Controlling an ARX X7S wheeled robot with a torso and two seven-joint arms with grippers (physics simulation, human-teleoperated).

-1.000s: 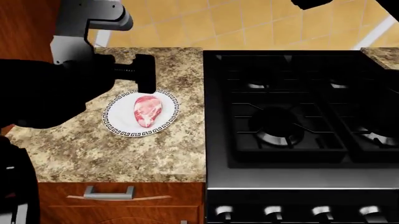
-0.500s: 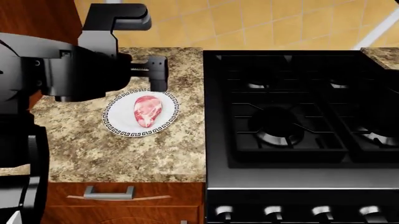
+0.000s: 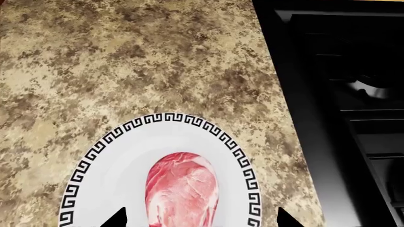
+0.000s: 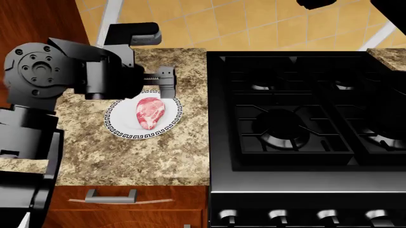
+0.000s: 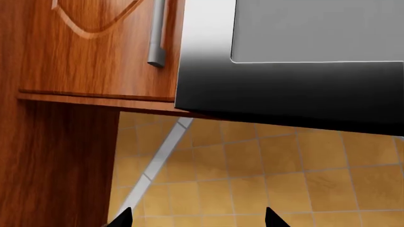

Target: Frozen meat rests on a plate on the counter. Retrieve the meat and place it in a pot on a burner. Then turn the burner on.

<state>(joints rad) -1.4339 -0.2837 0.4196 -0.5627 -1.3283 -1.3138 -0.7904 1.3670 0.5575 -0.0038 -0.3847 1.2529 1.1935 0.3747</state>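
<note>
Meat [image 4: 150, 113] lies in the middle of the plate [image 4: 120, 124], which sits on the counter [image 4: 140, 156] just left of the black stove [image 4: 304, 109]. The left gripper [image 3: 198, 218] hovers over the plate's far edge, fingers spread wide (their two tips flank the meat in the wrist view) and holding nothing. The right gripper [image 5: 197, 217] is raised well away, facing a wood cabinet [image 5: 94, 47] and tiled wall [image 5: 265, 170], its tips also wide apart and empty.

Meat [image 4: 150, 113]: pink-red, white marbling, lying flat mid-plate [image 4: 123, 124]. Plate: white, black Greek-key rim, on speckled granite counter [image 4: 127, 156] near its stove-side edge. My pot: partly visible on the stove's right burner.
</note>
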